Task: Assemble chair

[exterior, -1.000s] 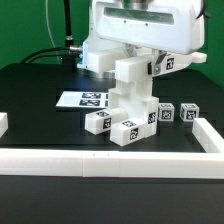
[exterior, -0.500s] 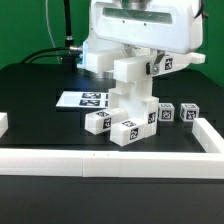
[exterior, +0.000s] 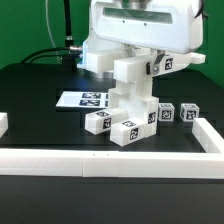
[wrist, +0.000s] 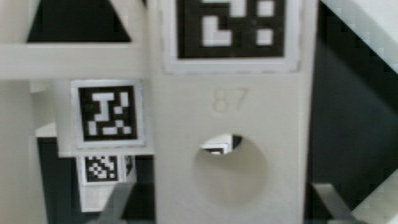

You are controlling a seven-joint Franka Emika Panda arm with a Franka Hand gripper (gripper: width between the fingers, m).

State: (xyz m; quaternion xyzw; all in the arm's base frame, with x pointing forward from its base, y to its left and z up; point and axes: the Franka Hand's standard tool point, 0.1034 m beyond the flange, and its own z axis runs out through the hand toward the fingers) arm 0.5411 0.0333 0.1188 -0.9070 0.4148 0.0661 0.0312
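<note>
The chair stands partly built in the middle of the exterior view. An upright white panel (exterior: 131,92) rises from tagged blocky parts (exterior: 127,131) at its foot. My gripper (wrist: 222,210) comes down on that panel from above, under the arm's white hand (exterior: 140,30). In the wrist view the panel (wrist: 228,130) runs down the middle of the picture, with a square tag (wrist: 233,28) and a round hole (wrist: 226,150). A dark finger (wrist: 121,205) stands at each of its long edges, closed on it. A second tagged white part (wrist: 107,112) lies beside it.
Two small tagged white blocks (exterior: 167,113) (exterior: 188,112) sit on the black table at the exterior view's right. The marker board (exterior: 80,99) lies flat behind the chair on the left. A white border rail (exterior: 100,160) runs along the front and up the right side (exterior: 208,135).
</note>
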